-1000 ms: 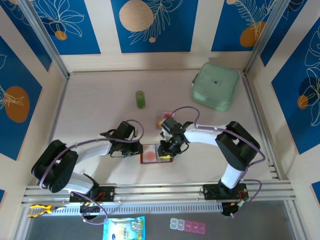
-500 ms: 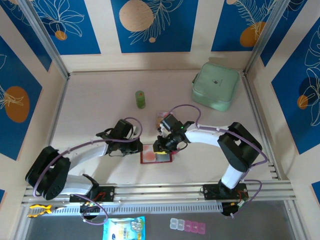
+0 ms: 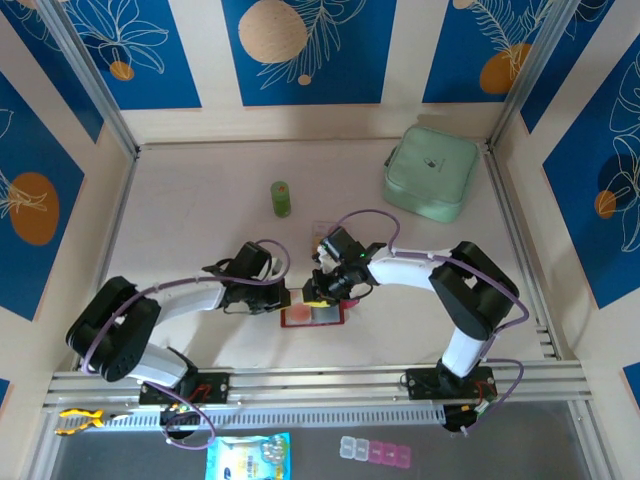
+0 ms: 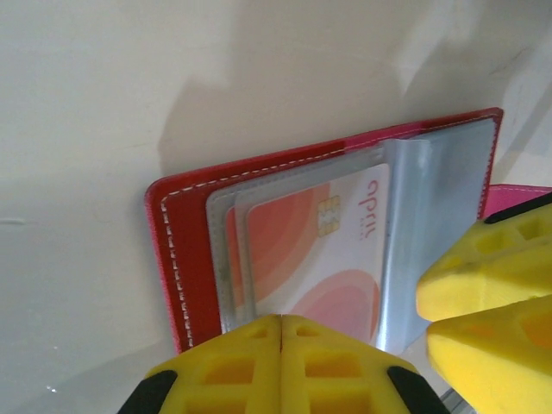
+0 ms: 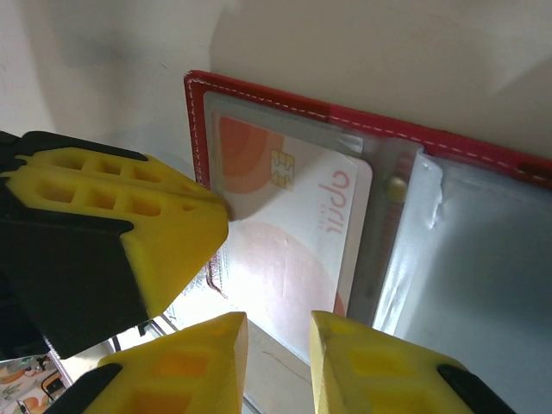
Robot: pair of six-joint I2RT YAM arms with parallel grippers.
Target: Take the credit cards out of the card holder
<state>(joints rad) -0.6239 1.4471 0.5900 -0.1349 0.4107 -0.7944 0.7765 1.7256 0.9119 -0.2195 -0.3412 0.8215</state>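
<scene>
**Card holder lies open, both claws at its far side**

One card holder lies open on the table, close to the arm bases and between the two claws. One green bottle stands farther back. One mint-green pouch sits at the far right, well apart from everything else.

In the left wrist view, one pale card with pinkish-red rounds and a gold chip is plain to see. Behind its left side is what looks like the edge of a second card. Any count beyond two cannot be told.

The left claw is clenched, its two yellow fingers pressed flat together with nothing seen between them. Its tip sits at the holder's edge, and in the right wrist view it touches the red rim beside the pocket.

The right claw is partly spread, with a clear gap between its fingers. It stands at the far side of the pocket that has the card in it. Whether either finger actually touches the card cannot be told, and it grasps nothing visible.

Inside the holder, the card lies flat in a greyish clear pocket (the chip end towards the outer red border). A loose clear pocket leaf next to it looks empty.
</scene>
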